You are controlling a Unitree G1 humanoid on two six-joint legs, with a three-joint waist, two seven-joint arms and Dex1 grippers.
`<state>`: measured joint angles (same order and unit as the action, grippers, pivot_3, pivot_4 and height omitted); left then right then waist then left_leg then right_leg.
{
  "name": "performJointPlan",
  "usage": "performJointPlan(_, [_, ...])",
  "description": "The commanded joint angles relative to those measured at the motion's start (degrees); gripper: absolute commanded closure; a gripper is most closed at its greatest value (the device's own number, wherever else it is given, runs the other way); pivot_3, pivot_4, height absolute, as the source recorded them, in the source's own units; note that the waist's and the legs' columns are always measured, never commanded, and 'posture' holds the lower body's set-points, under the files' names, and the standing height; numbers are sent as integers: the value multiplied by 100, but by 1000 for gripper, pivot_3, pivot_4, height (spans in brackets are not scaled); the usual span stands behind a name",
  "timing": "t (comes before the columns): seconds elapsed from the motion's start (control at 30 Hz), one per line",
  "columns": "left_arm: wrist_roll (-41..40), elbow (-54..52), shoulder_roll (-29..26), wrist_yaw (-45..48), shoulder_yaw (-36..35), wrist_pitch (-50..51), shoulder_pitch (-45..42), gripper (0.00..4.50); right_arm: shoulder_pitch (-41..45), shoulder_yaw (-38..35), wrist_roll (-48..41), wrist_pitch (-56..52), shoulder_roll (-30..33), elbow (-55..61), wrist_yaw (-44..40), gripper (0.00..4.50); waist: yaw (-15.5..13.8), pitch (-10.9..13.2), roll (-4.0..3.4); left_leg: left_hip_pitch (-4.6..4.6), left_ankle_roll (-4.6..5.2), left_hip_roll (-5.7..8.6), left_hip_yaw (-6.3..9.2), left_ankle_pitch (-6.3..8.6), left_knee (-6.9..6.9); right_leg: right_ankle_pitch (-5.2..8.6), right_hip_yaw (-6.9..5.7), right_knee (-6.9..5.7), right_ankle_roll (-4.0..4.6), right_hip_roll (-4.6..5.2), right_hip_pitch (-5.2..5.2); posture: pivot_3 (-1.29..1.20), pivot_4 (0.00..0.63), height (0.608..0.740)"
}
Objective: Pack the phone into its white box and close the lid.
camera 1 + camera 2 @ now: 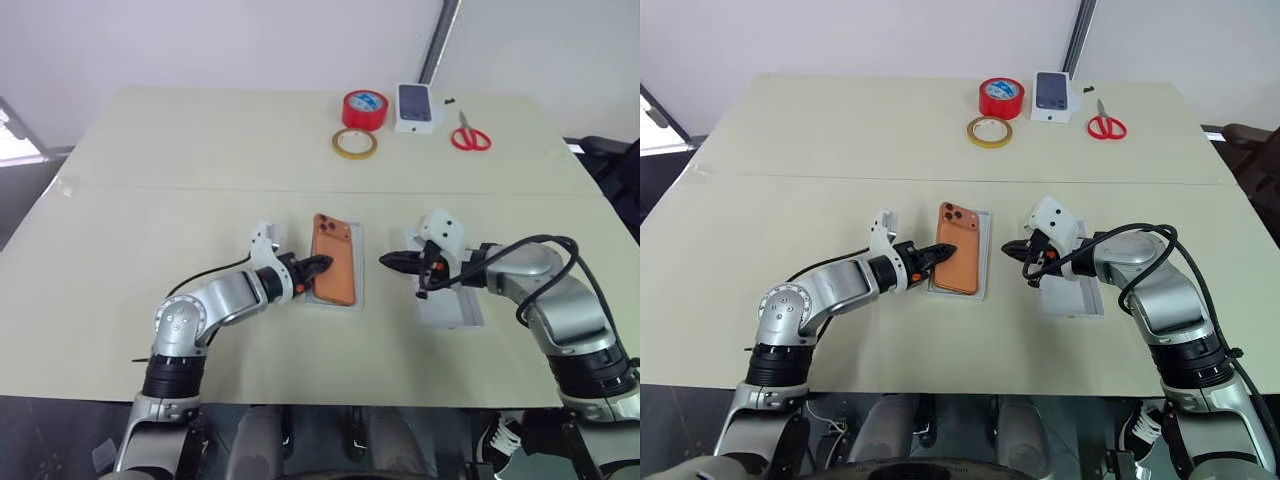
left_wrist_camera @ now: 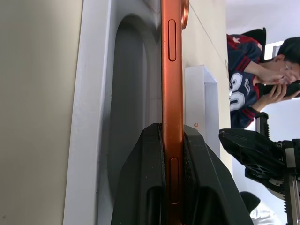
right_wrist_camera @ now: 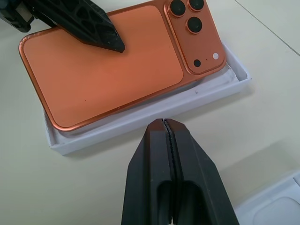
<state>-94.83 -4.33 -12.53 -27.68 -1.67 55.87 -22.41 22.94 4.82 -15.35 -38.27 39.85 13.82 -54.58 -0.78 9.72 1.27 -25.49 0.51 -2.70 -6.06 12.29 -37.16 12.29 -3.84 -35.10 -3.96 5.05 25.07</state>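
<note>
The white box (image 1: 359,262) lies flat near the middle of the desk (image 1: 180,160), and the phone (image 1: 334,258) sits over it back-up, camera bump toward the far edge — its left side is lifted, so it rests tilted rather than seated flat in the tray. The left claw (image 1: 318,266) is closed on that raised left edge, one black finger above and one below the orange frame. The right claw (image 1: 390,261) hovers just beside the box's right wall with its fingers pressed fully together, holding nothing. Under the right forearm lies the lid (image 1: 452,308), open side up, toward the near right of the desk.

Along the far edge stand a red tape roll (image 1: 365,109), a yellowish tape ring (image 1: 354,143), a small white box printed with a dark phone (image 1: 418,106) and red-handled scissors (image 1: 469,135). The desk is pale beige, with a seam running across it — behind it a plain light wall. The left wrist view catches a person (image 2: 246,70) seated past the desk's right side
</note>
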Motion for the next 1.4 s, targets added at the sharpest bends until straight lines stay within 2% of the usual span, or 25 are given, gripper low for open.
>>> performJointPlan(0.03, [-28,-72,-3,199,-29,78,-165,3127,21,-163,-83,143,79,242,57,4500,1,0,0,0,0,0,0,0,0,0,0,0,0,0,0,0,150,740])
performJointPlan(0.23, [77,-120,-92,320,11,239,-223,110,33,-93,-58,177,45,223,144,4500,4,0,0,3,0,0,1,0,-1,0,-1,0,0,-1,-3,0,150,740])
performJointPlan(0.27, [157,-179,-174,355,42,307,-245,16,38,-84,-56,190,40,221,155,4500,4,0,0,4,-1,0,1,1,-1,0,-1,0,0,0,-4,0,150,740])
performJointPlan(0.43, [488,-373,-453,536,230,589,-512,16,115,-29,-30,254,6,120,187,4500,11,0,0,4,0,-3,2,0,1,0,-1,0,0,-4,-3,0,150,740])
performJointPlan(0.8, [771,-495,-606,632,280,943,-804,16,188,48,-7,320,-25,34,254,4500,6,1,-1,2,1,-1,2,1,0,0,-1,3,0,-2,-3,0,150,740])
performJointPlan(1.2, [934,-845,-1643,1171,-147,1222,-1057,16,282,138,124,412,-5,-141,267,4500,3,3,-3,-3,-10,-2,1,8,2,0,-1,3,0,1,5,0,150,740])
performJointPlan(1.3, [1444,-964,-1960,1449,-237,1117,-1036,16,461,332,365,336,40,-277,360,4500,12,3,-4,-3,-13,-1,0,10,2,0,0,3,0,1,5,0,150,740])
performJointPlan(1.37, [2060,-1047,-2273,1792,-161,969,-955,16,686,468,519,90,-20,-435,505,4500,36,4,-6,-3,-14,-2,-1,10,4,0,0,3,0,0,8,0,150,740])
performJointPlan(1.4, [2572,-1130,-2492,2008,-8,783,-871,250,798,547,593,-51,-52,-505,577,4500,39,6,-9,-3,-15,-3,-3,10,5,0,0,2,1,-1,12,0,150,740])
